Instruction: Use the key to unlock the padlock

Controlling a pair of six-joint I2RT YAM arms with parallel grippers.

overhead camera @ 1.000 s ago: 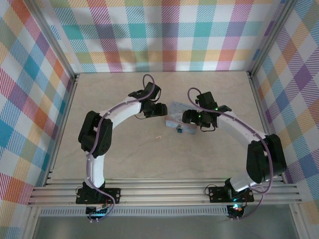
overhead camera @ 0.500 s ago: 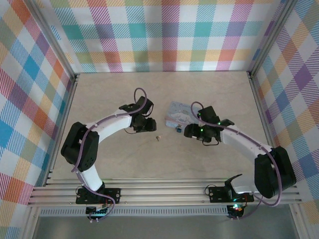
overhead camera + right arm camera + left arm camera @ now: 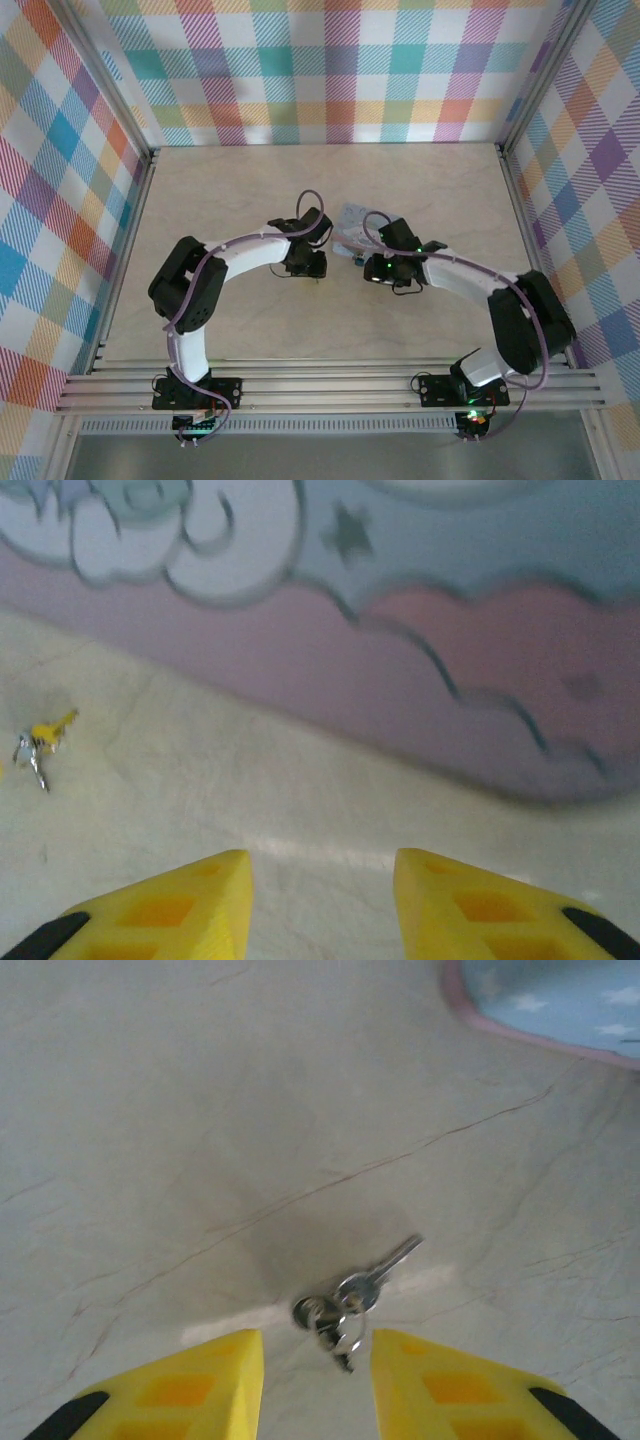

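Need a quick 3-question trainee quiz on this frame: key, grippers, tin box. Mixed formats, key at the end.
1. Multiple choice: the key lies right at the fingertips of which gripper? A) left gripper B) right gripper C) both
2. True or false: the right gripper is shut on the tin box.
3. Fill in: the key rests flat on the ___.

Key: 1 A. 2 false: its jaws stand apart with nothing between them, short of the box. 3 table.
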